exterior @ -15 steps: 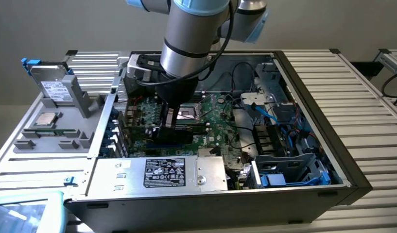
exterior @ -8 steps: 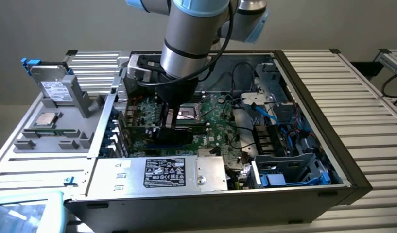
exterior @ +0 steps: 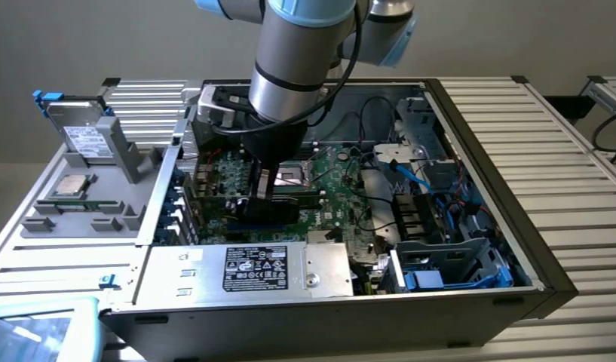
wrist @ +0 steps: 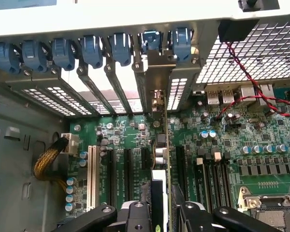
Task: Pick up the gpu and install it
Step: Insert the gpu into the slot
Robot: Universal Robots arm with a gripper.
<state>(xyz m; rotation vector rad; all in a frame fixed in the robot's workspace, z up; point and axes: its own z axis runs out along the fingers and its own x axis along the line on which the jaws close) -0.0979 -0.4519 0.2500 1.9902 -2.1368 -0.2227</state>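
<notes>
Leaning into the open computer case (exterior: 549,275), the robot arm's gripper (wrist: 162,220) is clamped on the gpu (wrist: 157,191), with a finger on either face of the card. The gpu stands upright and edge-on over the expansion slots of the motherboard (wrist: 123,128). Its far end meets the rear slot openings under a row of blue clips (wrist: 120,47). Whether it sits fully in a slot cannot be told. The processor socket (wrist: 275,212) lies nearby.

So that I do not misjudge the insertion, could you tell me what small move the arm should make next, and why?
Probably a short, straight push down toward the motherboard. The jaws hold the gpu, which stands on edge among the expansion slots, its bracket lined up at the rear wall; whether it is fully seated I cannot tell.
</notes>
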